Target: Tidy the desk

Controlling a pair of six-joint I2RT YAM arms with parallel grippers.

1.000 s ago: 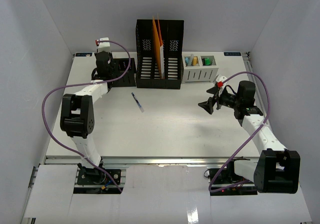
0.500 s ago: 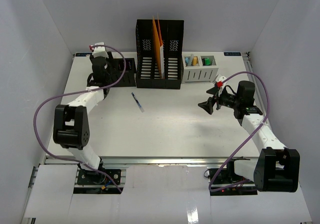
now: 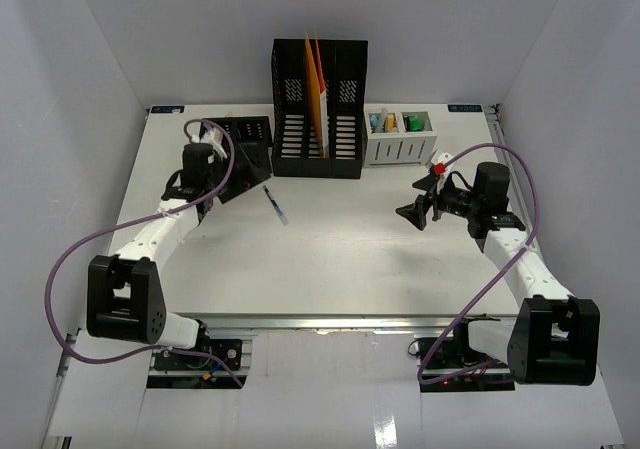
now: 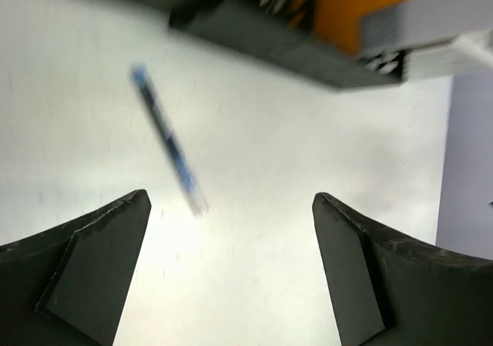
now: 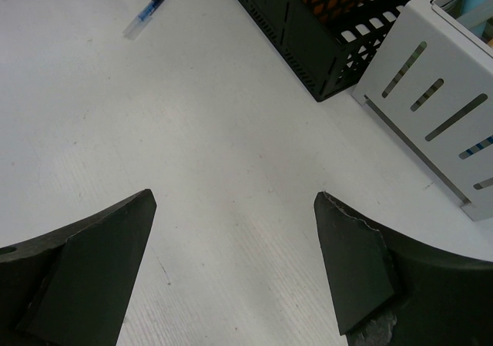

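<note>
1. Your desk [image 3: 340, 259] fills the white-walled enclosure, with its metal rail along the 6 o'clock edge.
2. Your left gripper [image 3: 243, 169] sits toward 10 o'clock from the desk's centre. Its jaws are spread wide and hold nothing. The blue pen [image 3: 275, 205] lies flat on the desk near it, at its 4 o'clock.
3. Your right gripper [image 3: 413, 212] hovers toward 3 o'clock, jaws wide apart and empty, over bare desk.
4. The black file holder [image 3: 320, 119] stands at 12 o'clock, with the white organizer [image 3: 400, 141] just beside it on its 3 o'clock side.
</note>
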